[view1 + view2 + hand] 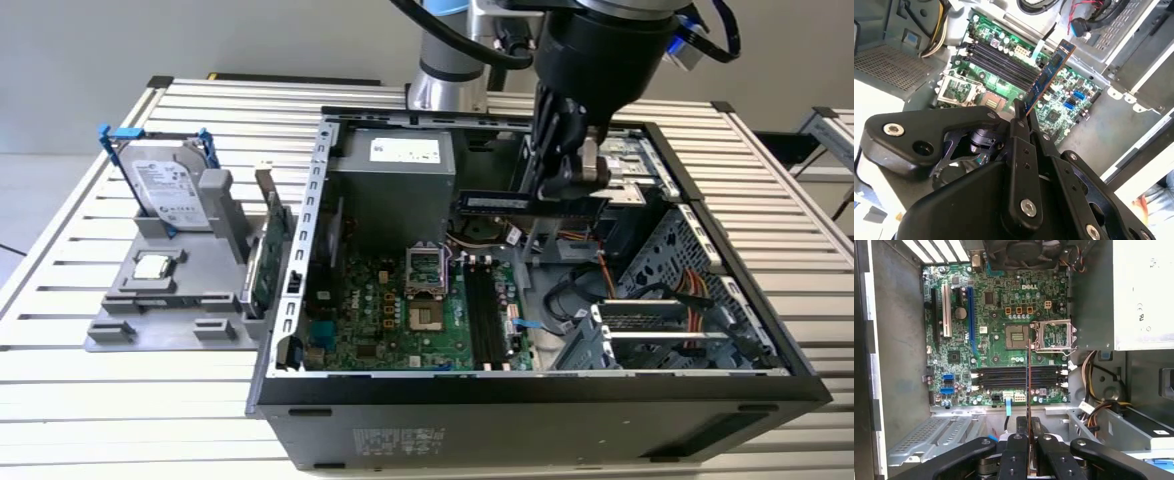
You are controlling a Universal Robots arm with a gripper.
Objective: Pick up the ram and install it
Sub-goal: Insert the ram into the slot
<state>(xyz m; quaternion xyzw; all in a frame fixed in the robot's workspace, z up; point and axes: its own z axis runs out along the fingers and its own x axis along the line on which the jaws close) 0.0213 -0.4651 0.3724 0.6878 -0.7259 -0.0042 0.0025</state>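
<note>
Slatted metal worktop (pixel 67 250) underneath, grey floor (pixel 27 150) beyond its edge. On it, an open computer case (pixel 534 395) lying on its side, with a grey power supply (pixel 394 170) at the far end and a green motherboard (pixel 387 310) across the bottom. Beside the case, on the exterior view's left, a grey tray (pixel 174 315) carrying an upright hard drive (pixel 174 190), a green expansion card (pixel 271 250) on edge next to the case wall, and a small square processor chip (pixel 154 266) lying flat.

Reaching down into the case from above, the arm (pixel 607 40). Claw (pixel 574 175) pinched narrow around the middle of the ram (pixel 494 203), stick pointing toward the exterior view's left and right, in the air over the board, just beside the power supply. Hemmed in on the other side by a perforated drive cage (pixel 667 290) and orange and black cables (pixel 627 285).

In the first wrist view, seen edge-on, crossing above the black memory slots (pixel 1004 379), clear of them, near the open processor socket (pixel 1018 336).
</note>
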